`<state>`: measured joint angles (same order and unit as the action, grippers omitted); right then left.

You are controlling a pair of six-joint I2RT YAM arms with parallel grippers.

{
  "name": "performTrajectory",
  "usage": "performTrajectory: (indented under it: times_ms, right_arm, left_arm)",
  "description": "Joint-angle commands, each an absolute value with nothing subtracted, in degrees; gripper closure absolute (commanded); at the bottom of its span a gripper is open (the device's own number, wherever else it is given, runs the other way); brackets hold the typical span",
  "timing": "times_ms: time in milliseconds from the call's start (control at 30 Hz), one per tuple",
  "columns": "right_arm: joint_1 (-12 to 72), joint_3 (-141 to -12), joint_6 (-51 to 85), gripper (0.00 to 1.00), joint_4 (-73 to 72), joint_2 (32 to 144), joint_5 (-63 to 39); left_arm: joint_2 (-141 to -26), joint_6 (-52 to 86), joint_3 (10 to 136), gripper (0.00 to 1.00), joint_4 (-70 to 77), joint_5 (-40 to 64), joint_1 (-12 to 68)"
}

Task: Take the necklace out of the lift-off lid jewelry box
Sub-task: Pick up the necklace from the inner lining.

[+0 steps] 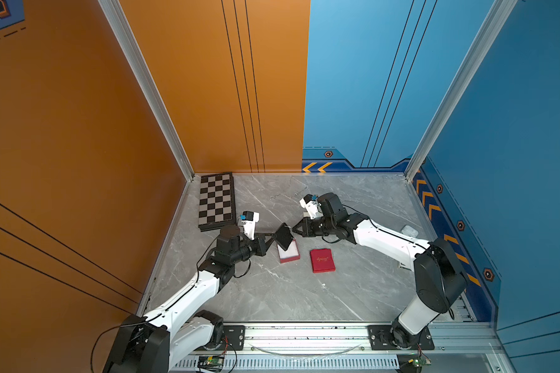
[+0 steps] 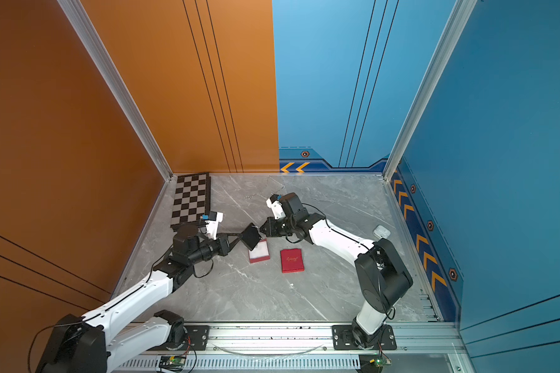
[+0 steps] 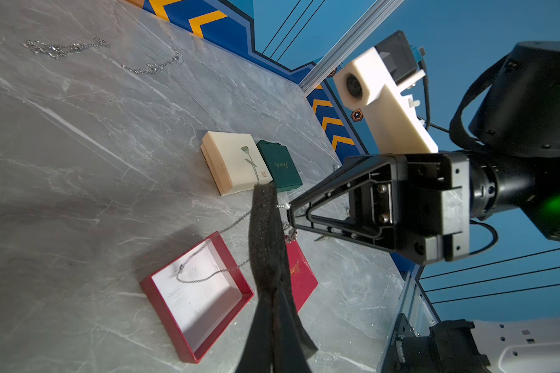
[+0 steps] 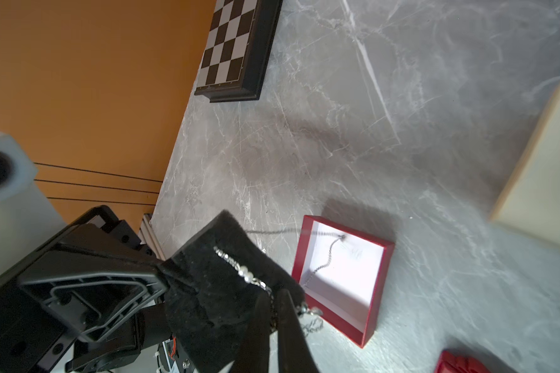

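The left gripper (image 1: 274,238) is clamped on one corner of a black foam pad (image 1: 284,237), holding it tilted above the open red box (image 4: 377,287) near the middle of the table. The necklace (image 4: 243,271) runs across that pad with its beaded part on the foam. Its loose chain hangs off the edge and trails down into the box. Just right of the pad, the right gripper (image 1: 293,228) is pinched narrow on the chain at the pad's edge. The red lid (image 1: 322,260) lies further right, apart from the box. The chain looks light, limp and thin, and it may snag in the foam. The stretch beside the beads seems the surest hold.
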<state>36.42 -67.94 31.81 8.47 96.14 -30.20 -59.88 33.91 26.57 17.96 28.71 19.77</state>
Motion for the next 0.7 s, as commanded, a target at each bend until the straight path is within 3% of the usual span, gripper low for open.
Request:
performTrajectory:
  times_ms: [0,233,667]
  right_arm:
    - [36.56,-68.83,30.77,0.93,9.97,97.19,-30.21]
    - [36.19,-70.44,30.33,0.95,9.57,98.21,-29.24]
    - [35.6,-74.81,30.61,0.98,8.31,99.32,-18.7]
  left_arm:
    - [-59.33,32.85,26.85,1.0,17.5,27.96,19.33]
    - [-59.33,32.87,26.97,1.0,17.53,28.37,19.33]
    - [-59.15,32.87,27.16,1.0,17.6,29.62,20.49]
